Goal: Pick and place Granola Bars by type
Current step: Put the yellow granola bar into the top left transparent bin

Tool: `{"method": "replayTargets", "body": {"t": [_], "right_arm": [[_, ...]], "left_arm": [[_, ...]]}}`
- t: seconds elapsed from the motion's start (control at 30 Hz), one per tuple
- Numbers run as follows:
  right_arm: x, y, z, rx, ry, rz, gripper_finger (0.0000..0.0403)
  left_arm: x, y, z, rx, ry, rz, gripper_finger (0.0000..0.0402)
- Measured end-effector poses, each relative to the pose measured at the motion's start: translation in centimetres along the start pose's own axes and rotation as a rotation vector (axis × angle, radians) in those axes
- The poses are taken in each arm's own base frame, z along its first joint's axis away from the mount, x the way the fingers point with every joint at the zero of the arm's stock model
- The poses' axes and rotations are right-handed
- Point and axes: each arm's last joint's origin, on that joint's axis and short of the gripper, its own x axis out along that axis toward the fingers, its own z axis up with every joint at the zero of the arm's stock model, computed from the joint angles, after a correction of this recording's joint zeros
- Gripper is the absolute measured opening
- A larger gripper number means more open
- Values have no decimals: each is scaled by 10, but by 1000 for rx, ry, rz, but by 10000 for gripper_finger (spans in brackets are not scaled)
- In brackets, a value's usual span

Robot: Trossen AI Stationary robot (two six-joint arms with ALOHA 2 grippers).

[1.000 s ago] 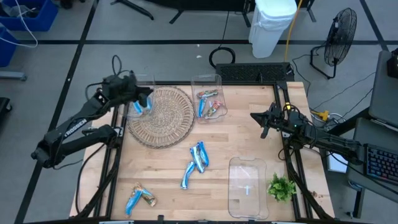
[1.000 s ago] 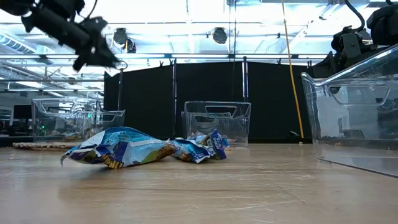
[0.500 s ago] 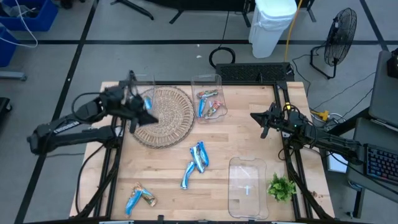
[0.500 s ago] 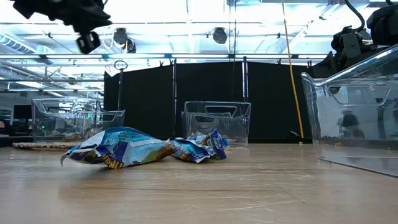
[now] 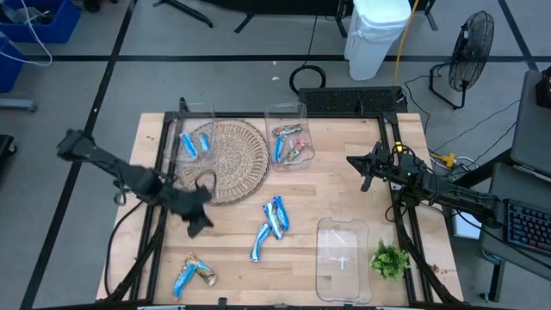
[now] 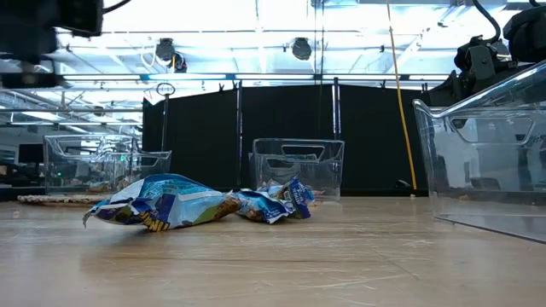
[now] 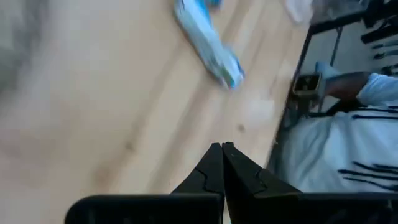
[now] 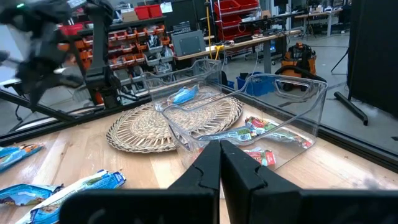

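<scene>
My left gripper (image 5: 196, 227) hangs shut and empty over the table's left half, in front of the woven mat (image 5: 222, 160); in its wrist view (image 7: 221, 148) a blue bar (image 7: 208, 43) lies ahead on the wood. Blue granola bars lie mid-table (image 5: 274, 215) (image 5: 261, 242) and near the front left (image 5: 194, 274). More bars sit in the far-left clear bin (image 5: 191, 143) and in the far middle bin (image 5: 291, 146). My right gripper (image 5: 362, 172) waits shut at the table's right side, touching nothing.
An empty clear bin (image 5: 343, 258) stands at the near right, with a green sprig (image 5: 389, 259) beside it. In the low view the mid-table bars (image 6: 162, 205) lie in front and the clear bin's wall (image 6: 486, 153) rises at the right.
My left gripper has swung away from the far-left bin, across the mat's left edge toward the table's near edge, sinking a little and turning as it went. The bars on the table and my right arm have stayed put.
</scene>
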Motion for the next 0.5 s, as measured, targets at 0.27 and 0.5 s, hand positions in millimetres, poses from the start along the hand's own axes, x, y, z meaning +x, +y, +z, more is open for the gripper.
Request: {"method": "replayTargets", "body": {"t": [0.27, 0.5], "right_arm": [[0, 0, 0, 0, 0, 0, 0], [0, 0, 0, 0, 0, 0, 0]], "left_arm": [[52, -41, -44, -323, 206, 139, 2], [83, -80, -70, -530, 361, 319, 1]]}}
